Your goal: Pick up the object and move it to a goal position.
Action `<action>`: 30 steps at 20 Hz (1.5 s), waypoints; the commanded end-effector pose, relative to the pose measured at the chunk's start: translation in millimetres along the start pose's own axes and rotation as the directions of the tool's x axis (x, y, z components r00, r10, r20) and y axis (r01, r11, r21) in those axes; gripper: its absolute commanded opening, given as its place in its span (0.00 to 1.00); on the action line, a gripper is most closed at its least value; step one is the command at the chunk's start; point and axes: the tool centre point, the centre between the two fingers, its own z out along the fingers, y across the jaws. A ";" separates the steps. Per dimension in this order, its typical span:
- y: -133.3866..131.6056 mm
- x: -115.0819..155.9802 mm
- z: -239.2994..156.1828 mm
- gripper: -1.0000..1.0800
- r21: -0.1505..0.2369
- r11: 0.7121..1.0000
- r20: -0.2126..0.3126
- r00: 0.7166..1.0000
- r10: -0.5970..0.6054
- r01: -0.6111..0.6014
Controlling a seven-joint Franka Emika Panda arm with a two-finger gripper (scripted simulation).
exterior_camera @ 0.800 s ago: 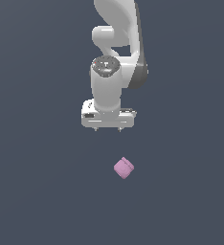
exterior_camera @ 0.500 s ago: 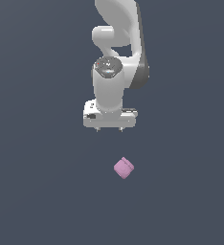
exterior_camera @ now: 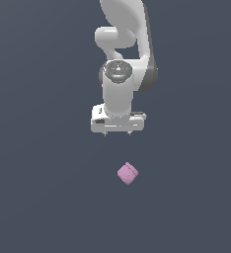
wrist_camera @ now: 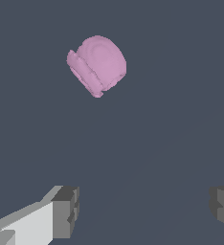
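Pink, matte, lumpy rounded object (exterior_camera: pixel 128 173) lay clear of the open white gripper (exterior_camera: pixel 117 133); a misaligned descent risked knocking it aside.

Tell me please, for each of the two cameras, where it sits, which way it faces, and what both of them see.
Exterior view: sits off the arm, faces the white arm from the front and somewhat above; the gripper hangs apart from the pink object on the grey floor.
Wrist view: sits on the wrist, looks past the spread fingers at the floor and the object, not yet between them.
Shared: the pink object, the fingers, the floor.
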 end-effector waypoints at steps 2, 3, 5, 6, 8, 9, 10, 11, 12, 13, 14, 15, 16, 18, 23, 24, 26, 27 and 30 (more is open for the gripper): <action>-0.3 1.2 0.4 0.96 0.000 1.000 0.000 1.000 -0.006 0.006; -0.7 2.4 0.8 0.96 -0.001 1.000 0.000 1.000 -0.012 0.012; -1.6 5.8 1.9 0.96 -0.002 1.000 -0.002 1.000 -0.029 0.029; -2.1 7.9 2.5 0.96 -0.003 0.999 -0.002 0.999 -0.040 0.040; -3.4 13.1 4.2 0.96 -0.005 0.998 -0.004 0.998 -0.065 0.065; -4.3 16.1 5.3 0.96 -0.006 0.997 -0.005 0.997 -0.080 0.080; -5.2 19.4 6.4 0.96 -0.007 0.995 -0.006 0.995 -0.096 0.096; -6.3 23.0 7.7 0.96 -0.008 0.993 -0.007 0.993 -0.114 0.114; -7.4 26.9 9.2 0.96 -0.009 0.991 -0.008 0.991 -0.134 0.134; -8.6 31.0 10.8 0.96 -0.011 0.988 -0.009 0.988 -0.155 0.155; -9.9 35.5 12.6 0.96 -0.012 0.984 -0.010 0.984 -0.177 0.177; -11.4 40.2 14.5 0.96 -0.014 0.979 -0.011 0.979 -0.201 0.201; -12.9 45.2 16.7 0.96 -0.015 0.974 -0.013 0.974 -0.227 0.226; -16.3 55.9 21.5 0.96 -0.019 0.959 -0.016 0.959 -0.281 0.281; -25.7 84.4 36.4 0.96 -0.027 0.904 -0.024 0.904 -0.427 0.427; -27.4 89.5 39.4 0.96 -0.028 0.891 -0.026 0.891 -0.454 0.453; -30.5 98.8 45.2 0.96 -0.031 0.865 -0.029 0.865 -0.501 0.500; -31.9 102.9 47.8 0.96 -0.032 0.853 -0.030 0.853 -0.522 0.521; -35.4 113.3 55.0 0.96 -0.035 0.819 -0.034 0.818 -0.574 0.573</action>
